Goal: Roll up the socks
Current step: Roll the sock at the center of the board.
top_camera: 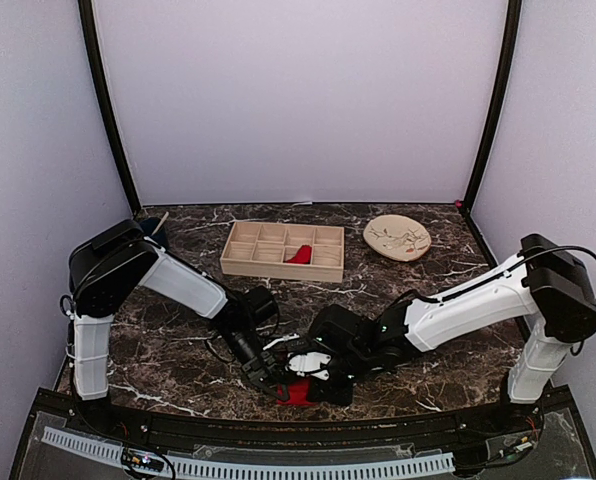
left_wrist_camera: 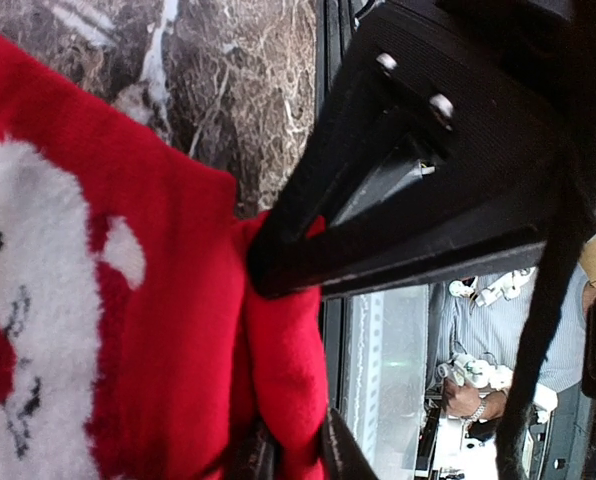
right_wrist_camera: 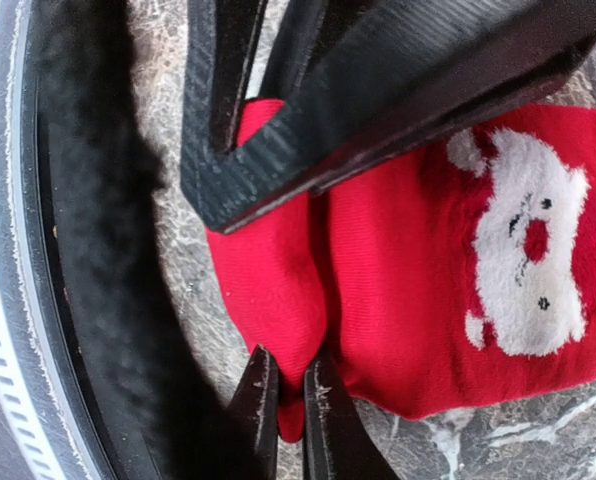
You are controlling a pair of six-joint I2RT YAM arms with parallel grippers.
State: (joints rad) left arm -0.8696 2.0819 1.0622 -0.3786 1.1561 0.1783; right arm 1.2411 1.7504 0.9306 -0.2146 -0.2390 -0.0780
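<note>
Veined dark marble table is seen beneath a soft red knitted Santa sock, its bunched fold clenched between left hand and right hand, both angled downward.

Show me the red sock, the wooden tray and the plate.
red sock (right_wrist_camera: 398, 250): right wrist view, red knit beside the face.
wooden tray (top_camera: 268, 270): top external view, front wall.
plate (top_camera: 372, 236): top external view, left rim.
</note>
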